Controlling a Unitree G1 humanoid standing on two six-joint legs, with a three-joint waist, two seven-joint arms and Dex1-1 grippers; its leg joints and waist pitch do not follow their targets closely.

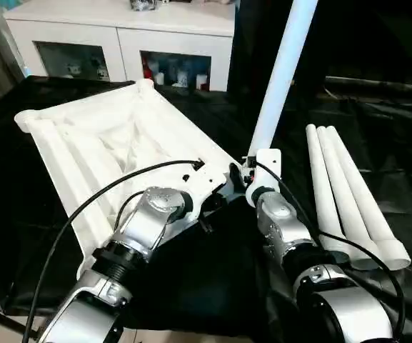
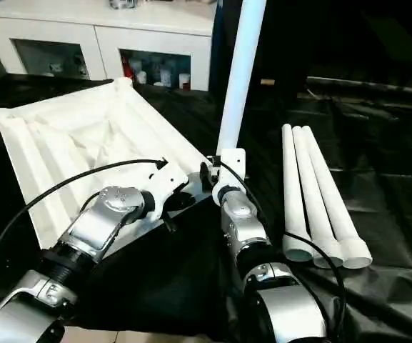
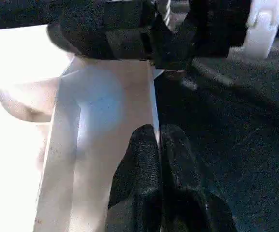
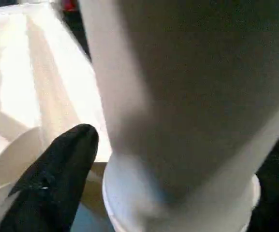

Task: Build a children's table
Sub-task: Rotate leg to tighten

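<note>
The top (image 1: 113, 153) lies underside up on the black-covered surface (image 1: 213, 286), ribs showing, a round socket at each visible corner, left of centre

Left tool (image 3: 158, 140): fingers pressed together, the thin rim of the top between them; the tips rest at the near right edge of the top, seen in the left wrist view

A leg (image 1: 280, 78) stands upright, slightly tilted, at the near right corner of the top, its lower end at the corner socket. How far it is seated cannot be told

Right tool (image 1: 252, 171): located at the base of that leg. One black finger (image 4: 57, 169) shows beside the leg in the right wrist view, with a gap between finger and leg; the other finger is hidden, so a grip cannot be told

Three more legs (image 1: 345, 200) lie side by side, touching, on the surface at the right

A white cabinet (image 1: 127, 36) stands behind the surface
</note>
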